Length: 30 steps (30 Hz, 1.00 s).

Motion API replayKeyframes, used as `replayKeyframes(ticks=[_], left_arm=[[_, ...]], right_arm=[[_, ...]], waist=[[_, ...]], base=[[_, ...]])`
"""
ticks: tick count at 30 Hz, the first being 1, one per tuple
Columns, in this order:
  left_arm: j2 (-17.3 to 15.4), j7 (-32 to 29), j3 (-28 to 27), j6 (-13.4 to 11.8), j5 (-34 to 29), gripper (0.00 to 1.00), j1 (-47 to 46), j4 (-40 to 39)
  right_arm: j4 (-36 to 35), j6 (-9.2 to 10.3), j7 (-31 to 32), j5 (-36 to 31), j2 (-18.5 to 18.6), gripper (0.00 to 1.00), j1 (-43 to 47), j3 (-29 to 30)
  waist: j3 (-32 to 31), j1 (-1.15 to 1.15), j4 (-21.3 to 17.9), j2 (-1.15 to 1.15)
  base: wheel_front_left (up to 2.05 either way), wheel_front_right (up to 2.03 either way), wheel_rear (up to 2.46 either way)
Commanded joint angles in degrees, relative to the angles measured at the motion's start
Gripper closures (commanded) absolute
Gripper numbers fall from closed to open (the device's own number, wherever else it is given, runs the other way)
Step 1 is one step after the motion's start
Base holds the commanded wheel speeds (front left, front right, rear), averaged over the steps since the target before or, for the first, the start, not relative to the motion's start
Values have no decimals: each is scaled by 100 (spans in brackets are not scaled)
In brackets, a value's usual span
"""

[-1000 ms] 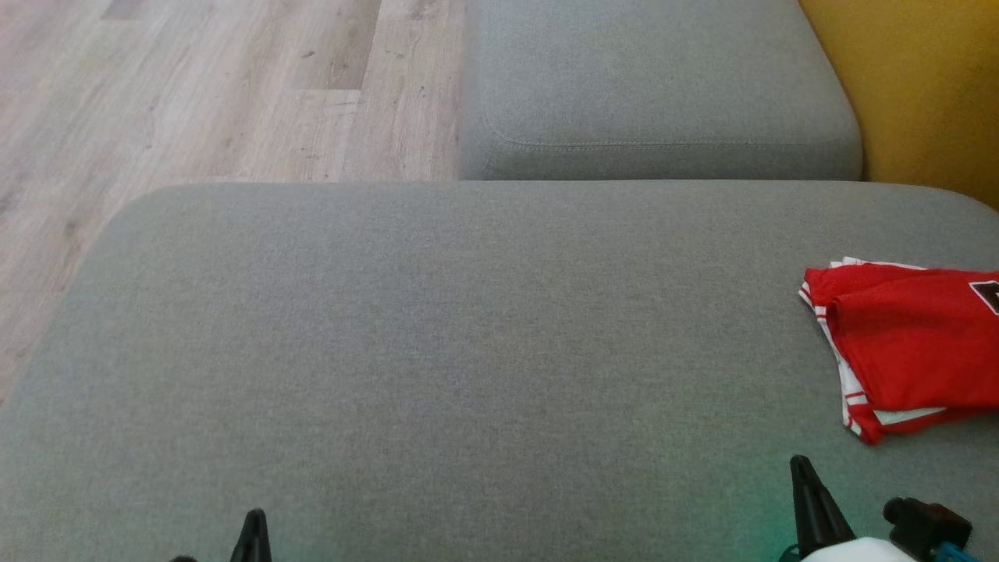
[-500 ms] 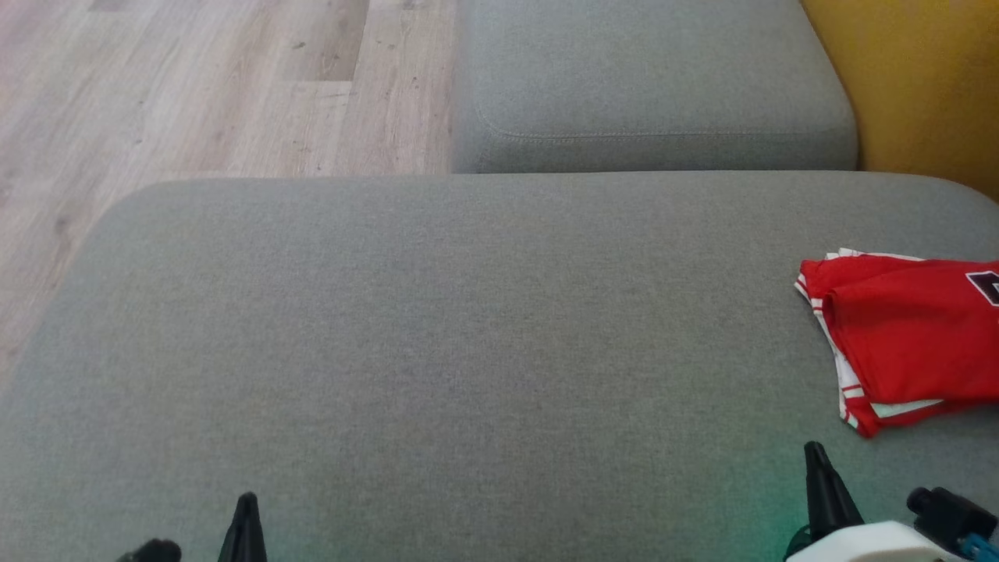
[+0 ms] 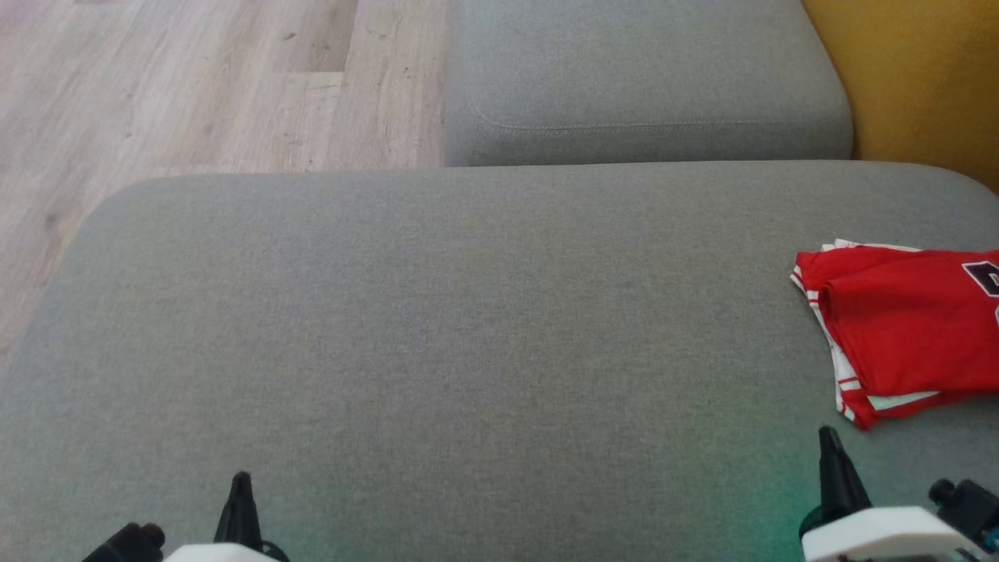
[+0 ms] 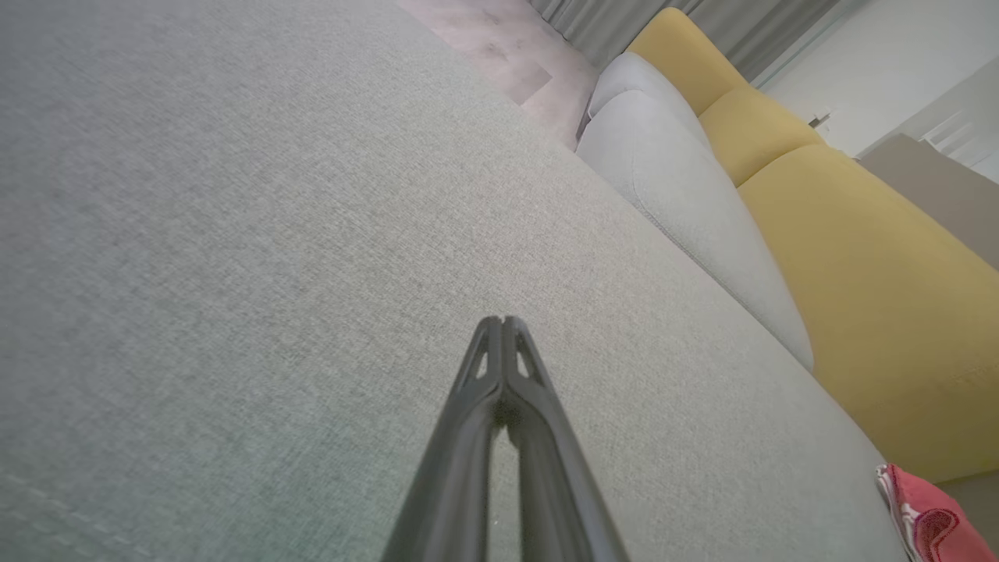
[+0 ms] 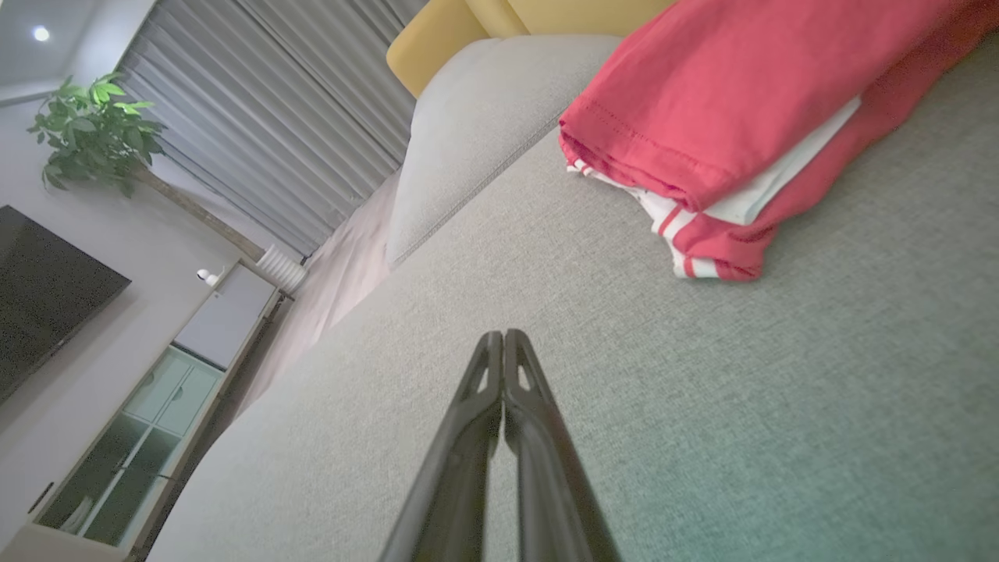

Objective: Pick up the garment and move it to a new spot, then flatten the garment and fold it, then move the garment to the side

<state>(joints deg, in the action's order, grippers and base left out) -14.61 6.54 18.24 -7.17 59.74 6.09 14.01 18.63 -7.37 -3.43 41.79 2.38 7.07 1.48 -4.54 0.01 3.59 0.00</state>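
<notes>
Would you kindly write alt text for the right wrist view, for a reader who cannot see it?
A folded red garment with white trim lies on a grey sofa cushion, just beyond the right gripper, whose jaws are shut and empty. Grey curtains hang in the background.

The wide grey seat [image 3: 468, 312] is covered in matt woven cloth with a fine, slightly rough weave. The cushion [image 3: 640, 70] behind it has the same cloth, with 1 stitched seam near its front edge. The garment [image 3: 905, 336] is smooth, matt red cloth with a stitched hem and white trim striped in red. The floor [image 3: 195, 86] is pale wood-grain plank with a low sheen. The yellow backrest [image 3: 921, 78] looks like matt cloth. The left gripper [image 4: 502, 321] and right gripper [image 5: 503, 334] look like dark matt plastic. The wrist shell [image 3: 874, 531] is smooth and white. The cabinet [image 5: 148, 406] has glassy doors.
</notes>
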Motion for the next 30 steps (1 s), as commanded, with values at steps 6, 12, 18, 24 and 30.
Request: replayKeyframes(ticks=[6, 12, 18, 24, 30], left_arm=[[85, -119, -373, 166, 323, 100, -396, -143], [173, -215, -545, 275, 573, 100, -465, -131], [261, -312, -718, 385, 822, 100, -535, -119], [350, -409, -892, 494, 1070, 100, -605, -107], [424, -489, -1037, 585, 1277, 100, -663, -96]], right_arm=[[-231, -5, 108, 501, 24, 100, -455, 39], [-250, -6, 183, 883, 26, 100, -528, 79], [-269, -6, 257, 1264, 28, 100, -601, 118], [-289, -7, 332, 1646, 31, 100, -675, 157], [-305, -7, 394, 1965, 32, 100, -736, 190]], waist=[[40, 0, -31, 0], [77, 0, -58, 0], [113, 0, -86, 0], [149, 0, -113, 0], [179, 0, -136, 0]], base=[[0, 0, 0], [0, 0, 0], [0, 0, 0], [0, 0, 0], [0, 0, 0]])
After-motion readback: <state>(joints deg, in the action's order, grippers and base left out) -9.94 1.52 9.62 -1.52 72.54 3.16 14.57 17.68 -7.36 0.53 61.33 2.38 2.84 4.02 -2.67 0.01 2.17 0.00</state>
